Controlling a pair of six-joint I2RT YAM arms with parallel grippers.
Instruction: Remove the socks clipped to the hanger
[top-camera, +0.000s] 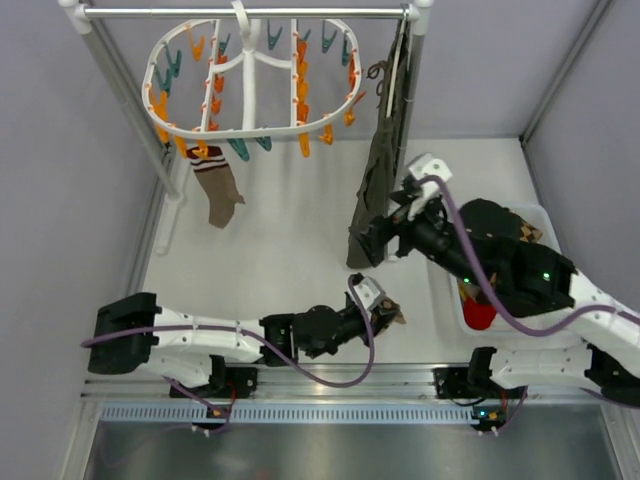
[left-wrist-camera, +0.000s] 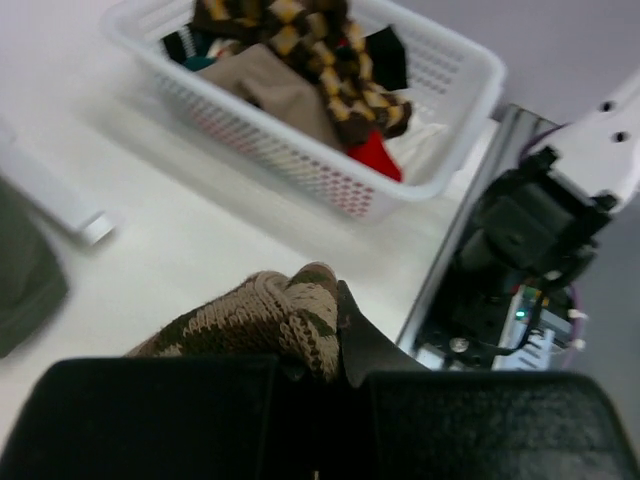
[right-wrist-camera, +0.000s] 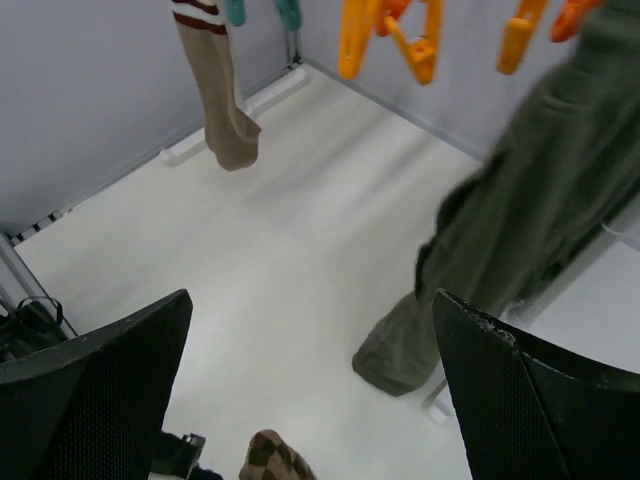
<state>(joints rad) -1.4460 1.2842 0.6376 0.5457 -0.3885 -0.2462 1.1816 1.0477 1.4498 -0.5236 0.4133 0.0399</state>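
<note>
Gripped an argyle sock in the left claw, low over the worktop with the basket just ahead, likely for dropping it in, and held the right claw spread wide toward the tan sock clipped to the hanger well beyond.

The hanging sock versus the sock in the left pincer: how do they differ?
The hanging sock is plain tan with a striped cuff; the held sock is patterned tan and dark brown. The hanging sock dangles straight from the hanger; the held sock is bunched in the left pincer. Both are partly tan.
</note>
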